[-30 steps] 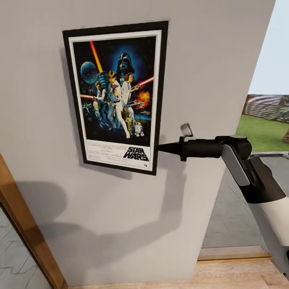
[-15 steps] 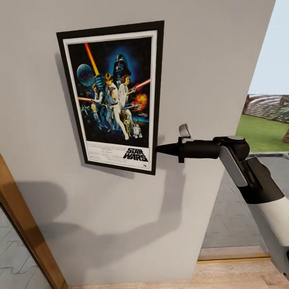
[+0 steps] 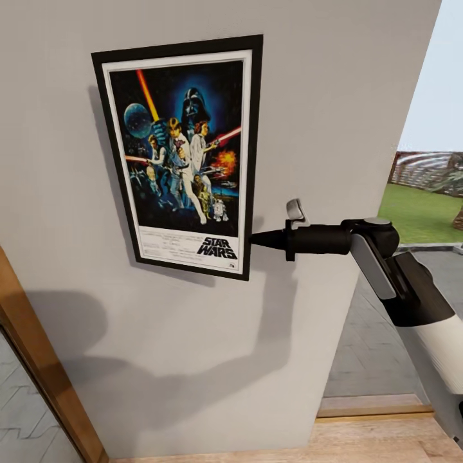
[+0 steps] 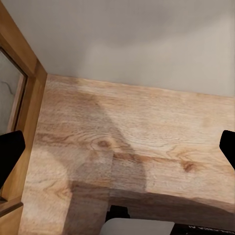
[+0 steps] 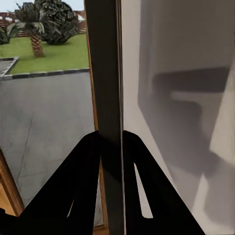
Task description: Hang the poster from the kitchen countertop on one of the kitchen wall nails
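Observation:
The Star Wars poster [image 3: 183, 151] is held a little off the light-grey wall [image 3: 334, 96], upright with a slight tilt. My right gripper [image 3: 252, 239] reaches in from the right and is shut on the frame's lower right edge. In the right wrist view its two black fingers [image 5: 83, 166] clamp the dark frame edge [image 5: 104, 73] between them. My left gripper [image 4: 119, 149] hangs open over wooden floor, with nothing between its fingertips [image 4: 10, 152]. The wall nail is hidden, and the kitchen countertop is out of view.
A wooden door frame [image 3: 38, 360] runs along the wall's lower left. Wooden floor [image 3: 373, 444] lies below. Right of the wall's end, an opening looks onto grey paving [image 3: 373, 334] and lawn [image 3: 418, 215].
A second ago the poster shifted a little to the left along the wall with my right gripper. Since half a second ago it has barely moved.

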`<state>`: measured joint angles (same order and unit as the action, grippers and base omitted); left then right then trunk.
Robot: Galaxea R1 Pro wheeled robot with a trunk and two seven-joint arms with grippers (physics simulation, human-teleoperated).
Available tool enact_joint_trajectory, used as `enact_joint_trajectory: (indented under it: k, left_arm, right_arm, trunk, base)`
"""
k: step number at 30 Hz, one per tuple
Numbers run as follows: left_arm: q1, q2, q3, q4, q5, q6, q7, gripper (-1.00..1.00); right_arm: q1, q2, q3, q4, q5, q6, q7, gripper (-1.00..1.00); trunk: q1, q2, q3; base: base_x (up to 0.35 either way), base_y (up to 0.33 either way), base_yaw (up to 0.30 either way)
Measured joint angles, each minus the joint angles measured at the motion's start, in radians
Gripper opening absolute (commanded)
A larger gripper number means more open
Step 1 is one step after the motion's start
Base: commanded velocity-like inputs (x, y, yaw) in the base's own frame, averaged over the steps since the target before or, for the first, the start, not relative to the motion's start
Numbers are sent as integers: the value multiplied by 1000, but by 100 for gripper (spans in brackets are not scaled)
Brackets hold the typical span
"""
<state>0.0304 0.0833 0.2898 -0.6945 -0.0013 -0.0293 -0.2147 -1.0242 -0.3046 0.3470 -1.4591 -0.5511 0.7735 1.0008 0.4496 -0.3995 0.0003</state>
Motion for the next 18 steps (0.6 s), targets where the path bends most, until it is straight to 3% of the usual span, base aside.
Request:
enact_joint_trajectory:
  k: [18]
  left_arm:
    - [0,0,0,0,0,1,0,100]
  right_arm:
    - [0,0,-2,46,3,-1,71,-100]
  trunk:
    - [0,0,0]
  base:
    - [0,0,0]
